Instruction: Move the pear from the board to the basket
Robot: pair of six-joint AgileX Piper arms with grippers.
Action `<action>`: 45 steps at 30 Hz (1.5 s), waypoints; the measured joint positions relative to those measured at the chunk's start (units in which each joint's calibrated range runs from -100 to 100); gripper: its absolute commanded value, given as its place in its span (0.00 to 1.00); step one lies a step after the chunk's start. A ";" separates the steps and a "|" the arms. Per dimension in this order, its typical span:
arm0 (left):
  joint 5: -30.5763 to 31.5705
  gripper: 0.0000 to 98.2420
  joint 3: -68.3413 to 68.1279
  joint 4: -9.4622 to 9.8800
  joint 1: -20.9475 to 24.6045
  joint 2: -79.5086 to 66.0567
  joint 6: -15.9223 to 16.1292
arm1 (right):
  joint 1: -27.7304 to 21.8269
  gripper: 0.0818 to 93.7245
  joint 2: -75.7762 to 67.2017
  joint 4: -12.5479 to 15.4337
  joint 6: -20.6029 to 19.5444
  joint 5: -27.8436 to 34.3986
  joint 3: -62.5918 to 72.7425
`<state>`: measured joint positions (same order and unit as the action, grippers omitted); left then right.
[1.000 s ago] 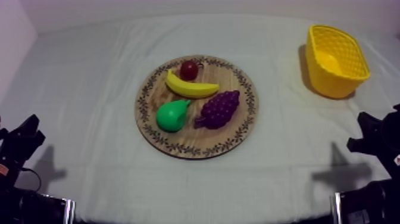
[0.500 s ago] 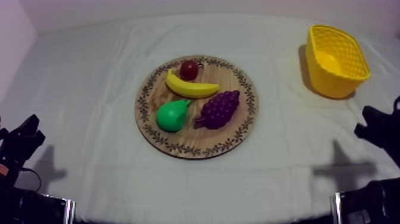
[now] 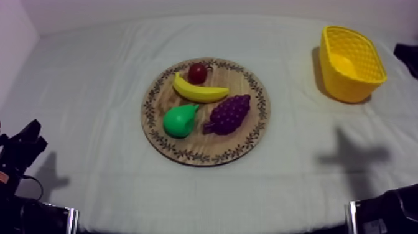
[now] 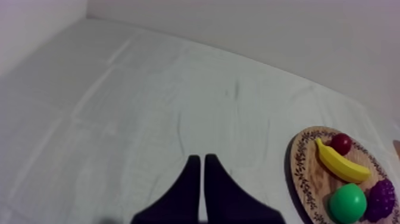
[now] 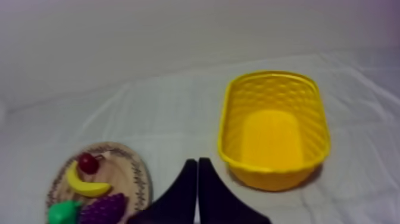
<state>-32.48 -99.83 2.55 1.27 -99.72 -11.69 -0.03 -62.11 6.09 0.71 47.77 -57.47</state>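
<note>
The green pear point(image 3: 180, 120) lies on the round wooden board point(image 3: 205, 147) at mid-table, left of the purple grapes point(image 3: 229, 113) and in front of the banana point(image 3: 199, 91) and the small red fruit point(image 3: 198, 73). The yellow basket point(image 3: 350, 62) stands empty at the far right. My left gripper point(image 3: 25, 146) rests low at the left, well away from the board; its fingers point(image 4: 198, 161) lie together, shut on nothing. My right gripper point(image 5: 197, 162) is also shut on nothing, raised above the cloth with the basket point(image 5: 223, 128) ahead and the pear point(image 5: 63, 212) off to the side.
A dark part of my right arm point(image 3: 407, 53) shows at the edge beside the basket, and its shadow point(image 3: 351, 152) falls on the cloth in front of the basket. Bare cloth surrounds the board on all sides.
My right arm has risen from its low spot at the right side up to the edge beside the basket. Its shadow has shifted with it. The left arm and the fruit have stayed still.
</note>
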 measured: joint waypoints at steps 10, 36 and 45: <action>0.00 0.00 0.00 0.00 0.00 0.00 0.00 | 9.81 0.00 16.01 -1.17 -5.27 10.65 20.76; 0.00 0.00 0.00 0.00 0.00 0.00 0.00 | 27.83 0.04 57.86 1.23 -5.22 13.22 40.43; 0.00 0.00 0.00 0.00 0.00 0.00 0.00 | 30.12 0.33 70.57 -1.04 -10.37 18.37 49.53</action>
<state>-32.48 -99.83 2.55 1.27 -99.72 -11.69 30.10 8.46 5.05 -9.66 66.14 -7.94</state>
